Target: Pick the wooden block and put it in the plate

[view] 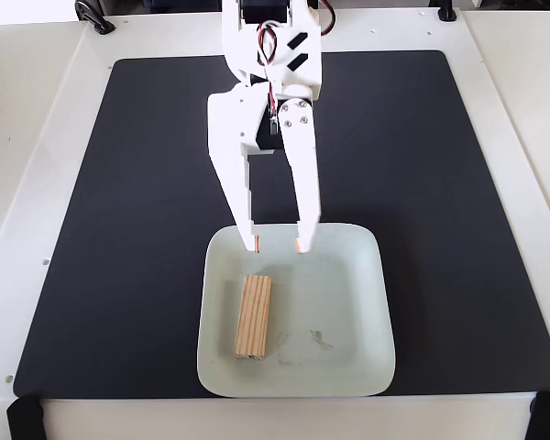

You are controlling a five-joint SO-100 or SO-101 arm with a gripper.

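In the fixed view the single white two-finger pincer (280,246) points toward the camera with its jaws spread wide and nothing between them; its two fingertips (256,244), each tipped with a small orange-pink pad, hang over the far rim of the plate, one to the left and one to the right in this view. Just in front of those tips lies the one small light-tan wooden block (254,316), a rectangular piece with layered plywood stripes running along its top face; it rests flat inside the plate, left of centre, lengthwise toward the camera and slightly tilted, apart from both fingers. It sits on the one large pale mint-white square plate (362,302) with rounded corners and a raised rim, whose flat centre shows faint scuff marks to the right of the block. The plate lies on the near middle of one black rectangular mat (440,183), and the mat covers most of a white table top (27,137). Behind the pincer the white plastic arm (270,55) rises toward the top edge, with red and black wires running down its front.
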